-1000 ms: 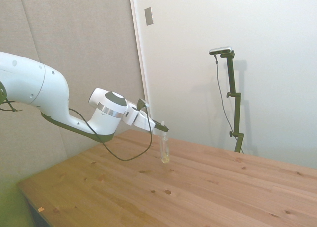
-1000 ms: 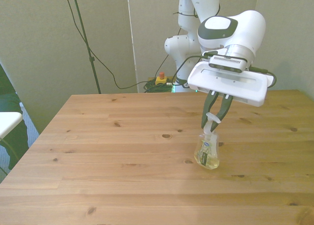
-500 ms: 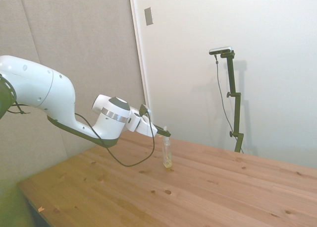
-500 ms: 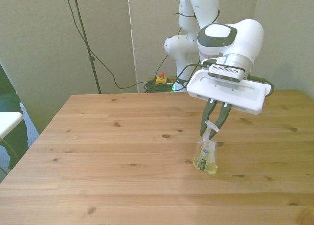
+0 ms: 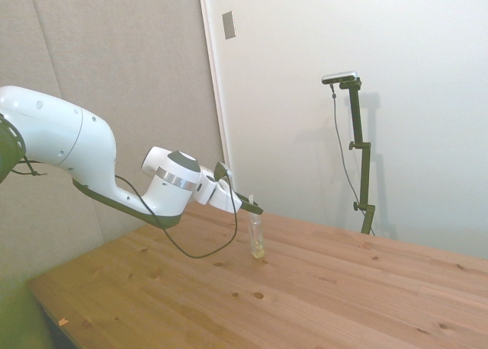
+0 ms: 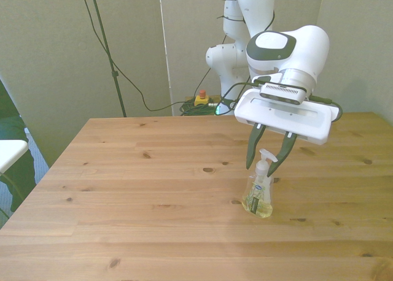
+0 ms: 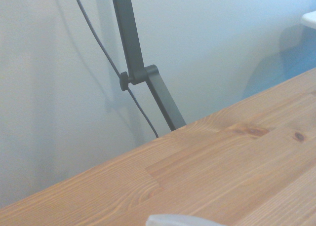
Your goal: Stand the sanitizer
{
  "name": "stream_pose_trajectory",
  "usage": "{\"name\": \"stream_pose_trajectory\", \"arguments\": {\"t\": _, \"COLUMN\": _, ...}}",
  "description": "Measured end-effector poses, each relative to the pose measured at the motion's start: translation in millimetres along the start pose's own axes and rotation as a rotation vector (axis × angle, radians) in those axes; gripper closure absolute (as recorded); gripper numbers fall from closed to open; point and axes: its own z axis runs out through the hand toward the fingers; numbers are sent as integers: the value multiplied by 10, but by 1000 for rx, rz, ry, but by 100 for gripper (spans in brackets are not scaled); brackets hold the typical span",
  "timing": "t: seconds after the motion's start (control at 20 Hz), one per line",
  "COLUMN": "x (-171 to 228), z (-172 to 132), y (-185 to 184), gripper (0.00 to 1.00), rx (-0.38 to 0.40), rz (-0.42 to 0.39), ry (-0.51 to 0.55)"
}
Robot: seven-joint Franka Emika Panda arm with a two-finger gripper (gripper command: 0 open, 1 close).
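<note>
Wooden tabletop (image 6: pixel 123 219), plain walls | sanitizer (image 6: pixel 258 192) upright on its base, standing done | my hand (image 6: pixel 270 160) fingers apart, straddling cap, no contact | left: withdraw.

Side and front cameras share the table (image 5: pixel 320 288); wrist camera looks close across it

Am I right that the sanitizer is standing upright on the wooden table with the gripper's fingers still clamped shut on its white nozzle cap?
Not quite. The sanitizer does stand upright on the wooden table, but the gripper is open: the front view shows its fingers spread to either side of the white nozzle cap, not clamped on it.
</note>
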Motion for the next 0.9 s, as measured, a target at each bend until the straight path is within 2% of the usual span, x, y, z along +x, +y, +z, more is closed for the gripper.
{"name": "stream_pose_trajectory", "arguments": {"t": 0.25, "x": -17, "z": -25, "y": 27, "gripper": 0, "rx": -44, "rz": -16, "ry": -79}}
{"name": "stream_pose_trajectory", "arguments": {"t": 0.55, "x": -117, "z": -231, "y": 86, "gripper": 0, "rx": -139, "rz": -79, "ry": -278}}
{"name": "stream_pose_trajectory", "arguments": {"t": 0.9, "x": -172, "z": -583, "y": 240, "gripper": 0, "rx": -300, "rz": -251, "ry": -501}}
